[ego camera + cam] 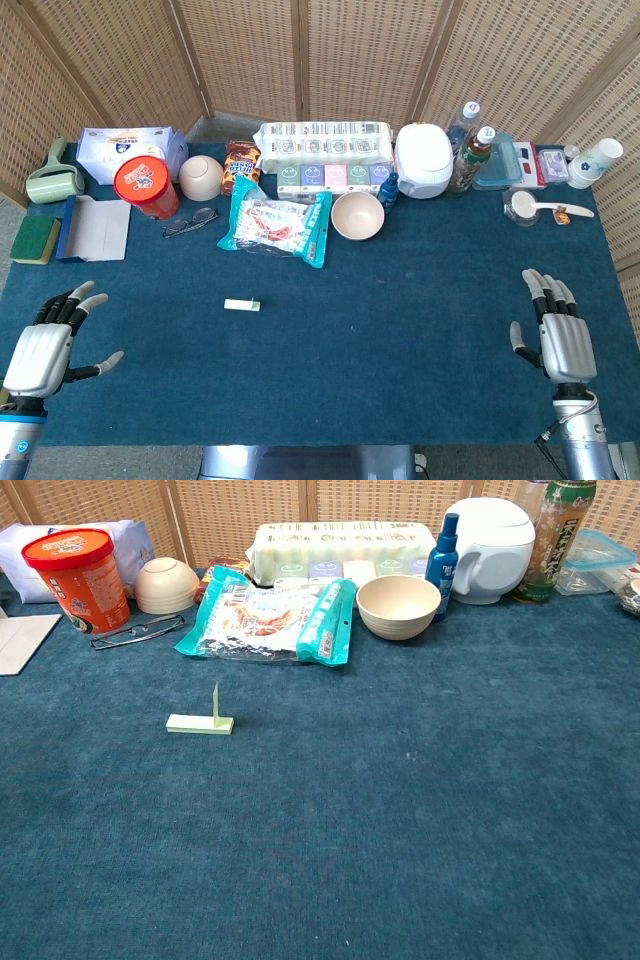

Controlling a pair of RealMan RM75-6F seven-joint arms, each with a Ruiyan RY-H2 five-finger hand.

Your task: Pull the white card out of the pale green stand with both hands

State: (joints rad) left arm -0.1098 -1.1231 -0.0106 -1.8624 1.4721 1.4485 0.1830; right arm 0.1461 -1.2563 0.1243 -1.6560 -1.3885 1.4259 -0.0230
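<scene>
The pale green stand (242, 305) lies on the blue cloth, left of the middle, and appears as a flat strip (199, 724) in the chest view. The white card (215, 704) stands upright in it, seen edge-on as a thin sliver. My left hand (45, 345) hovers at the near left edge, fingers spread, holding nothing. My right hand (560, 335) hovers at the near right edge, fingers spread, also holding nothing. Both hands are far from the stand. Neither hand shows in the chest view.
Behind the stand lie a teal snack bag (275, 225), glasses (190, 220), a beige bowl (357, 214) and a red tub (146, 186). Boxes, bottles and a white cooker (423, 158) line the table's (400, 330) back edge.
</scene>
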